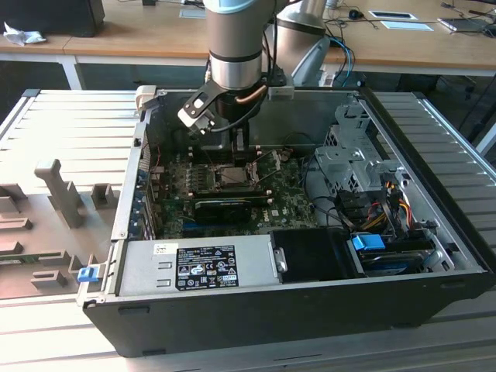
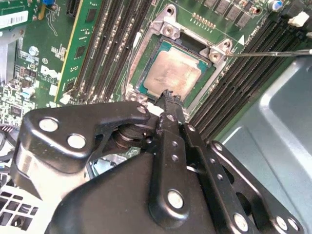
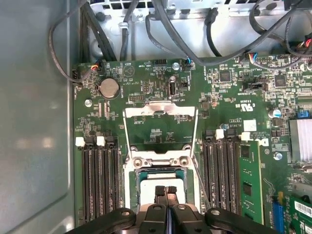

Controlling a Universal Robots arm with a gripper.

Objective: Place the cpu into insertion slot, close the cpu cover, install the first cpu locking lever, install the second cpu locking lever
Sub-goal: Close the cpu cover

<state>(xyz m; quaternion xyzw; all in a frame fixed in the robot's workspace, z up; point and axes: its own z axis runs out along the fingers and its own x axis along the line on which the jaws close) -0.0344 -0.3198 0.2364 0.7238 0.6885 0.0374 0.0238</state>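
Observation:
The cpu (image 2: 175, 73) lies flat in the insertion slot (image 2: 168, 30), its pale metal face up, ringed by green board. My gripper (image 2: 168, 95) hangs just over the cpu's near edge, shut, with its fingertips pressed together and nothing between them. In the first wrist view the gripper (image 3: 166, 190) sits over the slot (image 3: 158, 162). The cpu cover (image 3: 161, 111) is swung open beyond the slot, its square window showing the board behind it. A thin wire locking lever (image 2: 273, 52) stands free beside the slot. In the exterior view the gripper (image 1: 232, 149) is inside the computer case, above the motherboard.
Black memory slots (image 3: 97, 180) flank the socket on both sides, one with a green module (image 3: 249, 180). Cables (image 3: 170, 29) hang beside the drive cage. The case's grey wall (image 3: 34, 122) is close on one side. A power supply (image 1: 194, 263) and drive cage (image 1: 353, 159) fill the rest.

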